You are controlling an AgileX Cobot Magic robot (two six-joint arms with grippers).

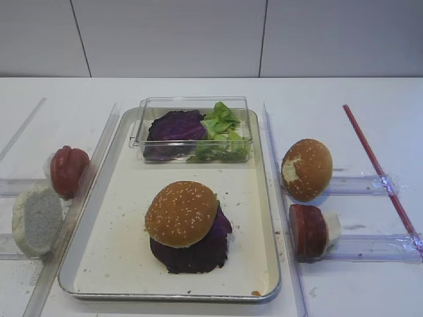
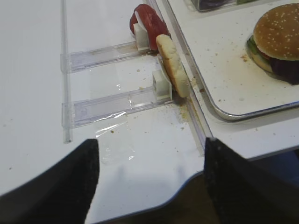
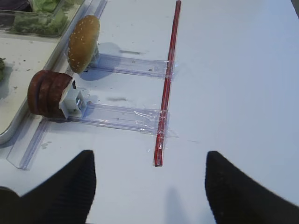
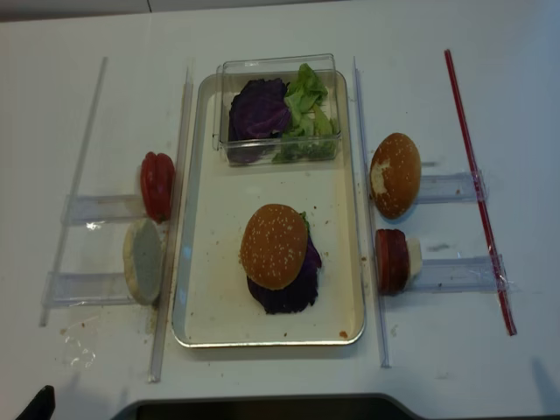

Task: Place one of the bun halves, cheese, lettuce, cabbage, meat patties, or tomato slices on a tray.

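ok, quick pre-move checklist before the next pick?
1. Right pincer open, nothing held: ok.
2. Left pincer open, nothing held: ok.
3. Tray has bare surface left for another item: ok.
4. Sesame bun top sits on the purple cabbage stack, slightly off-centre: ok.
5. Bun with white patch upright on its holder, reachable to the right: ok.
6. What lies under the bun top: purple cabbage and some green lettuce visible.

2 black, finely ribbed, rounded fingers [image 3: 60, 193] per wrist cam.
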